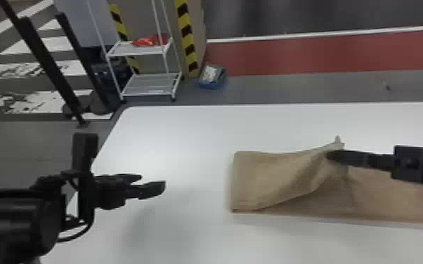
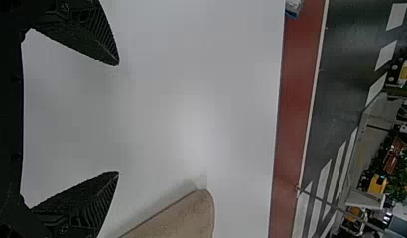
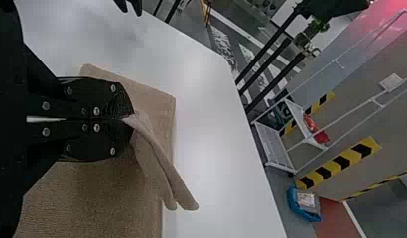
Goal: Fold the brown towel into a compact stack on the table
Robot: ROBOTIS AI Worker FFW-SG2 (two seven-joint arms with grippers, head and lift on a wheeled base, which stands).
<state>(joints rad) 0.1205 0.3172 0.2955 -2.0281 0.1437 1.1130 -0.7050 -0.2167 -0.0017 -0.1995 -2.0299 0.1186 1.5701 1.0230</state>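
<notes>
Head view: blue bin (image 1: 210,85) holds something whitish (image 1: 209,73); right tool (image 1: 331,156) pinches towel (image 1: 263,175)

A pale glare brightens the white table (image 1: 182,128), with faint, soft-edged shadows across its near part.

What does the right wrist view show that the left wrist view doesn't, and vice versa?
Right wrist view: right gripper shut on a raised fold of the brown towel; white rack; yellow-and-black striped bands.
Left wrist view: left gripper's full opening, fingers spread above the table; plain yellow object in the background.
Both: towel, table, red floor strip, blue bin, at least part of the left gripper.
</notes>
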